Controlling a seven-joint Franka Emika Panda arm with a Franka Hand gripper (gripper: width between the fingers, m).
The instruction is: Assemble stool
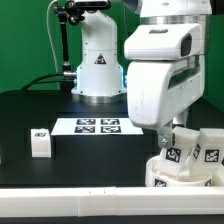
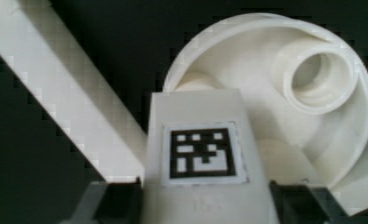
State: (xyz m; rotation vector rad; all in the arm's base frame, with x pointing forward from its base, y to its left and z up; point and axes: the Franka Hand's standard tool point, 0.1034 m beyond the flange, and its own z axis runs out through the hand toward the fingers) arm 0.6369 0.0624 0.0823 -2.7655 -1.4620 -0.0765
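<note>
A white stool leg (image 2: 202,140) with a square tag on its face stands between my gripper's (image 2: 216,205) dark pads, which press against both of its sides. Behind it lies the round white seat (image 2: 287,75) with its raised ring. In the exterior view the gripper (image 1: 172,140) hangs low at the right, over the seat (image 1: 160,176) and the tagged leg (image 1: 177,153). A second tagged leg (image 1: 208,152) stands just to the exterior view's right of it. Another leg (image 1: 40,142) sits alone at the exterior view's left.
The marker board (image 1: 98,126) lies flat in the middle of the black table. A long white bar (image 2: 56,90) runs beside the seat in the wrist view. The robot's base (image 1: 97,60) stands at the back.
</note>
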